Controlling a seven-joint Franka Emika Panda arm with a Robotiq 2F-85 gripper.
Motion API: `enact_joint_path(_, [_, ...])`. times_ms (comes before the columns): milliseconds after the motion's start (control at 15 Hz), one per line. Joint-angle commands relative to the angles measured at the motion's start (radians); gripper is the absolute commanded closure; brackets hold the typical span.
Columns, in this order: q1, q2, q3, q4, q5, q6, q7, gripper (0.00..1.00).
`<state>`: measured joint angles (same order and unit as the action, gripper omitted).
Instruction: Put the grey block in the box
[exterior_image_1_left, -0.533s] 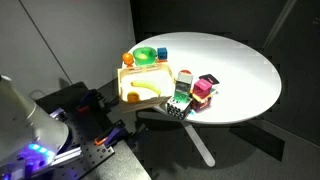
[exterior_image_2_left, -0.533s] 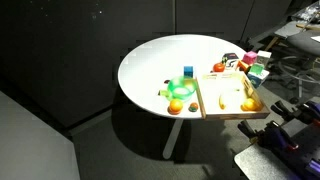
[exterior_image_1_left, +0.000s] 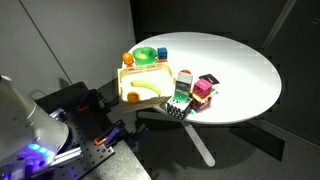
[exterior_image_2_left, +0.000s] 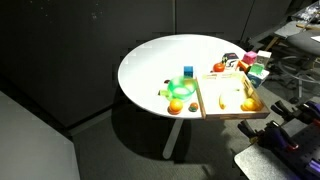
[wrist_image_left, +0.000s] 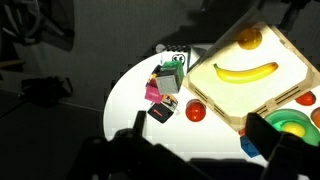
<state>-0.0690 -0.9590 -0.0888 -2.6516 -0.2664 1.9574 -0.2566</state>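
Observation:
The grey block (wrist_image_left: 168, 82) lies on a green block on the white round table in a cluster of toy blocks, next to a pink block (wrist_image_left: 152, 92) and just off the box's corner. It also shows in an exterior view (exterior_image_1_left: 185, 78). The box (wrist_image_left: 292, 62) is a pale wooden tray holding a banana (wrist_image_left: 248, 72); it shows in both exterior views (exterior_image_1_left: 128, 80) (exterior_image_2_left: 206, 98). My gripper (wrist_image_left: 205, 150) shows only in the wrist view. It is open, empty and well above the table, away from the blocks.
A red ball (wrist_image_left: 195, 110) lies beside the box wall. A black dotted piece (wrist_image_left: 175, 56) lies by the table edge. A green bowl (exterior_image_1_left: 145, 55), a blue block (exterior_image_1_left: 160, 52) and an orange ball (exterior_image_1_left: 127, 59) sit by the box. The table edge is close to the block cluster.

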Motion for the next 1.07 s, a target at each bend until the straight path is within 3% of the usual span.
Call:
enact_joint_path(0, [0.010,0.039,-0.009,0.007,-0.004,0.013,0.023,0.00])
enact_joint_path(400, [0.024,0.139,-0.026,0.021,0.019,0.047,0.012,0.00])
enact_joint_path(1000, [0.089,0.368,-0.109,0.089,0.127,0.161,-0.111,0.00])
